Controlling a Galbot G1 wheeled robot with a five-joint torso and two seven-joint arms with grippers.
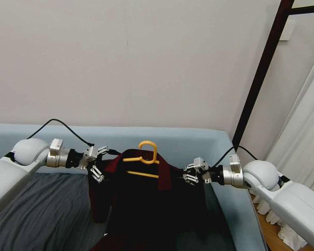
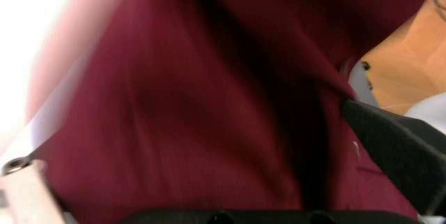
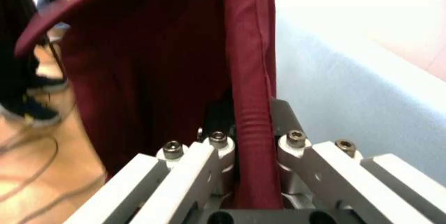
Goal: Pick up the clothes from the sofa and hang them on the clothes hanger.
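**Garment held up by R claw, L claw open, over sofa**

Head cam:
- Dark red garment (image 1: pixel 146 201) hangs spread in the air betw. the two arms, front and ctr, w/ its lower part dropping out of the pic's bottom edge.
- Yellow hanger (image 1: pixel 148 155) sits inside the neck. Its hook sticks up above the collar, and one yellow arm shows across the open neckline.
- L claw (image 1: pixel 97 171) is at the garment's L shoulder, arm reaching in from the L side. Fingers are open at the shoulder cloth, which is at claw height. A sleeve hangs down just below it.
- R claw (image 1: pixel 191 176) is at the opposite shoulder, arm coming in from the R, approx. level w/ the L one.
- Pale blue sofa (image 1: pixel 199 140) is behind and below, its backrest running across the pic. A dark grey cover (image 1: pixel 36 209) lies on the seat at L.
- Black frame post (image 1: pixel 260 78) rises at R, beside a white curtain (image 1: pixel 303 136), well apart from the garment.

L wrist cam:
- Red cloth sits right up against the lens. No grip can be made out here.

R wrist cam:
- Metal fingers (image 3: pixel 188 166) stand either side of a rolled fold of the red cloth (image 3: pixel 249 93) and are clamped tight on it.
- Remaining cloth hangs beside the fold, w/ the sofa's blue on one side and wood floor (image 3: pixel 42 177) on the other.
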